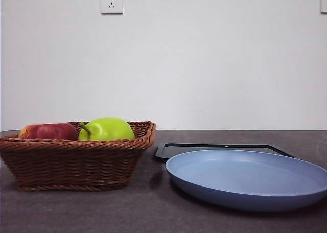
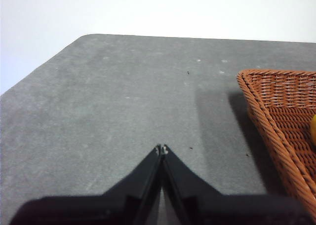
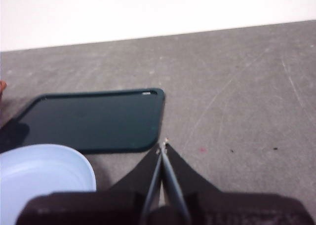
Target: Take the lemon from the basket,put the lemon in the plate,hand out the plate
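Wicker fills the lower left of the front view: the basket (image 1: 76, 161) sits on my grey table (image 1: 153, 207), with a red apple (image 1: 48, 131) at its left and a yellow-green stemmed fruit (image 1: 107, 129) beside it, both rising above the braided rim. The lemon (image 2: 313, 130) shows only as a yellow sliver at the right edge of my left wrist view, inside the basket; from the front I cannot see it. The blue plate (image 1: 245, 179) lies bare at the lower right of the front view, just beside the basket, and a flat black tray (image 1: 225, 148) lies behind it. A white wall socket (image 1: 111, 2) sits at the top left of centre; I can read no writing or brand anywhere.

My left claw (image 2: 162, 148) hangs over bare table with its jaws pressed together, holding nothing, the basket corner off to the right of that frame. My right claw (image 3: 162, 146) is likewise closed and empty, poised near the tray's corner, with the plate's pale rim at the lower left of its frame.
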You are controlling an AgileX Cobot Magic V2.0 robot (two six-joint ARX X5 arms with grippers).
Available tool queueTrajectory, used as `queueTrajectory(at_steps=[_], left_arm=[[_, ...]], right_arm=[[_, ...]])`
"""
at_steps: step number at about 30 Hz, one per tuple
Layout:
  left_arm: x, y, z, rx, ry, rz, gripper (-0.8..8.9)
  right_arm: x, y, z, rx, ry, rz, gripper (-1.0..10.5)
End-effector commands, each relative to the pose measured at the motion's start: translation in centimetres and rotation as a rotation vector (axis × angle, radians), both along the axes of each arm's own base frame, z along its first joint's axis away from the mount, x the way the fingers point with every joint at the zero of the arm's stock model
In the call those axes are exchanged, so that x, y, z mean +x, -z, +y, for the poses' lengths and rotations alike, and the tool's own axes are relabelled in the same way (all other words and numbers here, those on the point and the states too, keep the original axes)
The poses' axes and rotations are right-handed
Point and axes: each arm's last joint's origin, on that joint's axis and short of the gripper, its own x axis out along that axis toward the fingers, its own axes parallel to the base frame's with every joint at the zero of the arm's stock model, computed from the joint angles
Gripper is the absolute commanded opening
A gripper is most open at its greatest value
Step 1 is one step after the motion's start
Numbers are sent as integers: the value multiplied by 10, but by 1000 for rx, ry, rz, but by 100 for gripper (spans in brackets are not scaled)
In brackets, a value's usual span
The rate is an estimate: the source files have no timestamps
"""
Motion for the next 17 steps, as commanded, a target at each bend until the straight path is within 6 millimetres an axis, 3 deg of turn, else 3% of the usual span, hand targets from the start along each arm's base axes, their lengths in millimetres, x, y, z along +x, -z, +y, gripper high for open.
queueTrajectory(at_steps=[1, 8, 14, 17], left_arm=[[0, 2, -1, -97, 27, 0, 8], [0, 1, -8, -401, 233, 14, 8], [-1, -8, -14, -429, 437, -31, 7], [-3, -20, -14, -463, 453, -69, 7]], right_arm=[[1, -1, 0, 159, 18, -17, 3], [1, -5, 0, 514, 53, -30, 3], [0, -14, 3, 555, -63, -63, 3], [-1, -19, 5, 557, -123, -28, 3]])
